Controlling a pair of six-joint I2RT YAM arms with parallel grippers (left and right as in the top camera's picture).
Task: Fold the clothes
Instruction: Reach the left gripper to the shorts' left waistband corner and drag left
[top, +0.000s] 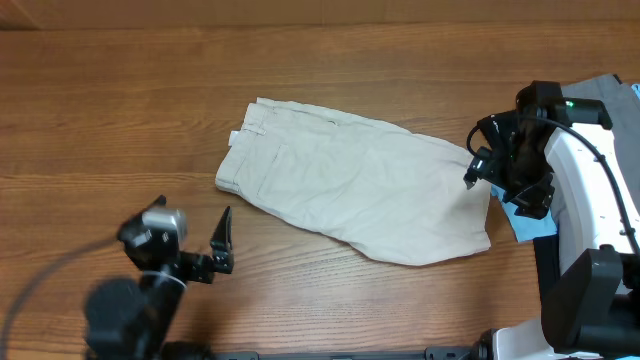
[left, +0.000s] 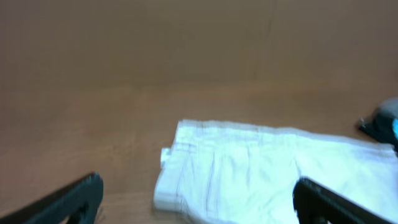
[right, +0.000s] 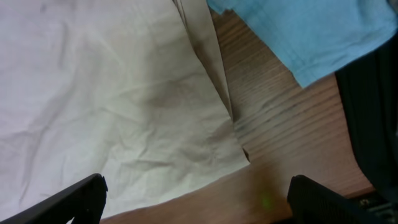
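The cream shorts (top: 350, 180) lie flat and wrinkled in the middle of the wooden table, waistband at the left, leg hems at the right. They show in the left wrist view (left: 261, 171) and the right wrist view (right: 112, 99). My left gripper (top: 222, 243) is open and empty, hovering just left of and in front of the waistband corner. My right gripper (top: 500, 175) is open and empty above the shorts' right hem edge; its fingers (right: 199, 202) frame the hem corner.
A light-blue garment (top: 528, 222) lies at the right beside the hem, also in the right wrist view (right: 305, 34). A grey garment (top: 610, 88) lies at the far right. The right arm's white base (top: 590, 200) stands over them.
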